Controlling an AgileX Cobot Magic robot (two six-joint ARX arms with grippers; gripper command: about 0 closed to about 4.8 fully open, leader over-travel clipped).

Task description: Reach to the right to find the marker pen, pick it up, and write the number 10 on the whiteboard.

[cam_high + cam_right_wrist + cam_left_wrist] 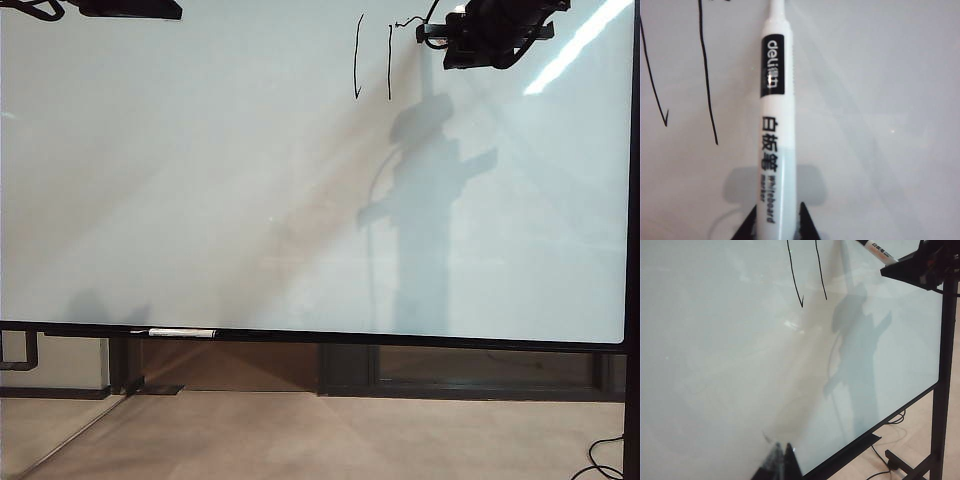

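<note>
The right claw (432, 33) grips the marker pen (776, 125) at the whiteboard's (200, 200) upper right, tip beside 2 black strokes (357, 60). The left claw (780, 465) hovers upper left; its opening is unclear.

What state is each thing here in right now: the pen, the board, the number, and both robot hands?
marker pen: gripped, tip at board.
whiteboard: upright, partly written on.
number 10: unfinished; two vertical strokes and a short top stroke.
right hand: shut on pen, top right.
left hand: idle, holding nothing.
</note>
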